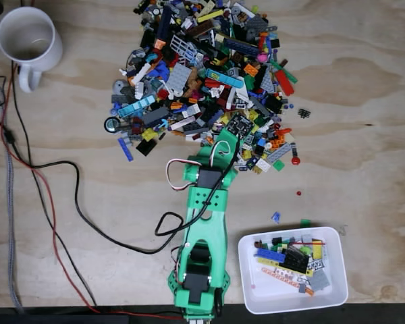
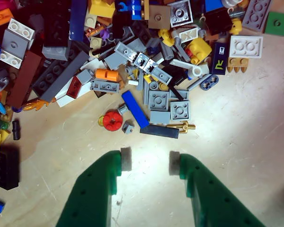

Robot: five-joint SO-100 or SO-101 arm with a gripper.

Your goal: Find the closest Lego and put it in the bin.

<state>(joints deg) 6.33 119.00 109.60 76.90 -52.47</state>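
Two green fingers (image 2: 102,184) of gripper (image 2: 150,161) spread apart, nothing between, over bare desk (image 1: 364,135) at Lego pile's (image 1: 202,74) near edge. Bin (image 1: 256,290) sits at desk's bottom-right, holding several bricks.

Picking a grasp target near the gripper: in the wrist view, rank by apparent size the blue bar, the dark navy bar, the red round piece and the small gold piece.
1. Blue bar and dark navy bar: alike, not ranked.
2. Red round piece.
3. Gold piece, thinnest.
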